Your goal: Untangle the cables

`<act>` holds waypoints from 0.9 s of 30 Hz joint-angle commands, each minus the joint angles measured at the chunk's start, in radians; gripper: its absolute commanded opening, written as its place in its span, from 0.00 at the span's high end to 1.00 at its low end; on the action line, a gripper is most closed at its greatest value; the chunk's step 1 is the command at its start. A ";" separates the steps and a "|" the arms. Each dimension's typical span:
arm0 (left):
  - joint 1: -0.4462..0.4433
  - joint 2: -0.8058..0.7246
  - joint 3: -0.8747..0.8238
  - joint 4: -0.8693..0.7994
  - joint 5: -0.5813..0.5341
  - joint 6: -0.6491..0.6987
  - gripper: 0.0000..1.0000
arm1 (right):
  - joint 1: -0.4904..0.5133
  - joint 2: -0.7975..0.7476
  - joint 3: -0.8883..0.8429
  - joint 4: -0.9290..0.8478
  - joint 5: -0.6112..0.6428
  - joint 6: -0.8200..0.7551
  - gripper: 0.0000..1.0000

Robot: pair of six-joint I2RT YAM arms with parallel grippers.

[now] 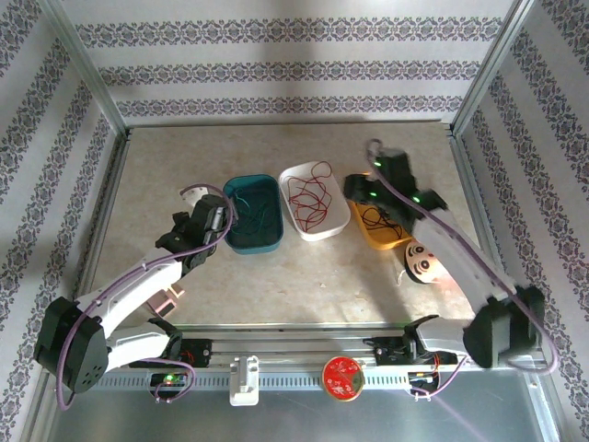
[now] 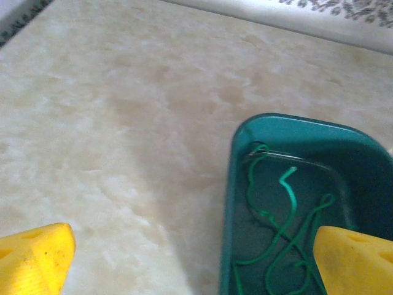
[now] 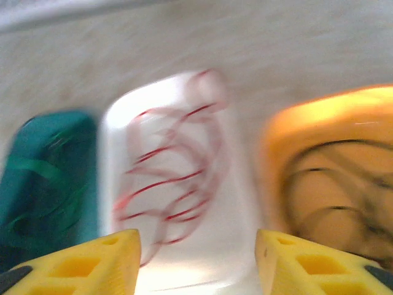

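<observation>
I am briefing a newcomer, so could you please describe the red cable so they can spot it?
On the table three trays stand in a row. The red cable lies looped in the middle, white tray; the teal tray holds a green cable, the orange tray a black cable.

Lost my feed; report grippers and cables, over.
Left gripper open at teal tray edge; right gripper open between white tray and orange tray. Green cable in teal, red cable in white, black cable in orange. No obstruction seen.
</observation>
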 commanded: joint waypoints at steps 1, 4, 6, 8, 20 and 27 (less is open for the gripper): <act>0.013 -0.071 -0.032 -0.035 -0.168 0.086 0.01 | -0.063 -0.148 -0.177 0.122 0.263 -0.030 0.44; 0.024 -0.122 -0.083 0.043 -0.289 0.201 0.01 | -0.071 -0.298 -0.367 0.316 0.455 -0.161 0.13; 0.044 -0.136 -0.122 0.121 -0.346 0.280 0.01 | -0.076 -0.366 -0.535 0.547 0.544 -0.246 0.02; 0.061 -0.127 -0.206 0.318 -0.395 0.423 0.01 | -0.090 -0.373 -0.653 0.737 0.549 -0.338 0.02; 0.205 0.232 -0.249 0.628 -0.157 0.525 0.01 | -0.128 0.099 -0.712 1.233 0.551 -0.390 0.02; 0.311 0.347 -0.216 0.819 0.039 0.594 0.01 | -0.263 0.243 -0.733 1.383 0.185 -0.348 0.02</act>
